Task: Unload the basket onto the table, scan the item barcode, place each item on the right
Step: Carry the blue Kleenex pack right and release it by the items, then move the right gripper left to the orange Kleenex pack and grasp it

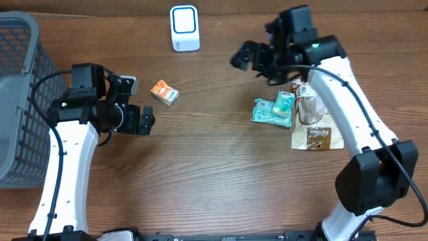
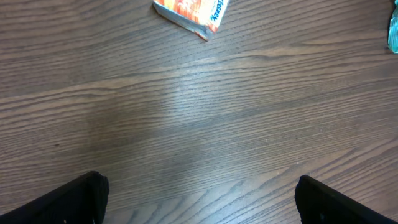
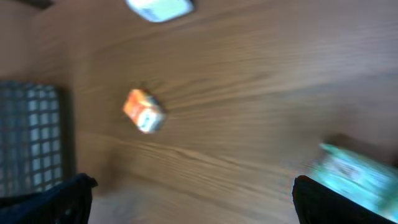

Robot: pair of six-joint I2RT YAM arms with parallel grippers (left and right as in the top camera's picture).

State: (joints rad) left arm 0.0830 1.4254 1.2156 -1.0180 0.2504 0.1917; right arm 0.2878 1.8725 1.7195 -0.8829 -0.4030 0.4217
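One grey mesh basket stands at the far left of the bench, with nothing showing in the part in view. Beside it the left arm carries its jaws released, spread wide and empty. The orange box, likely the item to scan, lies flat just ahead of those jaws, its long axis slanting from upper left to lower right in the overhead view. Behind it, near the far edge, stands the white scanner. Further right the right arm has its jaws released too, nothing between them, well apart from the box, so the left arm looks nearer. Green packets and a brown pouch lie loose at the right.
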